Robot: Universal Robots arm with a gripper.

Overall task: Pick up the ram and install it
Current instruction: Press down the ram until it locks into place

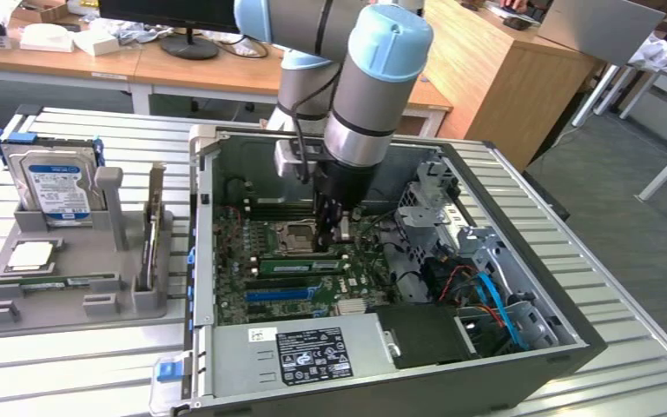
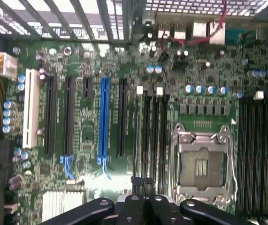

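Note:
The ram [image 1: 301, 265], a long green stick with a white label, stands on edge in a slot of the motherboard [image 1: 267, 295] inside the open computer case. My gripper [image 1: 336, 233] hangs straight down just above the stick's end nearest the CPU socket [image 1: 299, 233]. In the wrist view my gripper [image 2: 143, 183] has its dark fingertips pressed together, shut, with nothing seen between them, over the end of the black memory slots [image 2: 155, 136]. I cannot tell whether the fingertips touch the stick.
The case wall [image 1: 201, 261], the drive cage [image 1: 432, 195] and red and blue cables [image 1: 490, 295] hem in the board. The power supply [image 1: 305, 352] lies at the front. Left of the case, a grey fixture [image 1: 125, 300] holds a hard drive [image 1: 56, 187], a silver chip [image 1: 32, 254] and an upright card [image 1: 154, 226].

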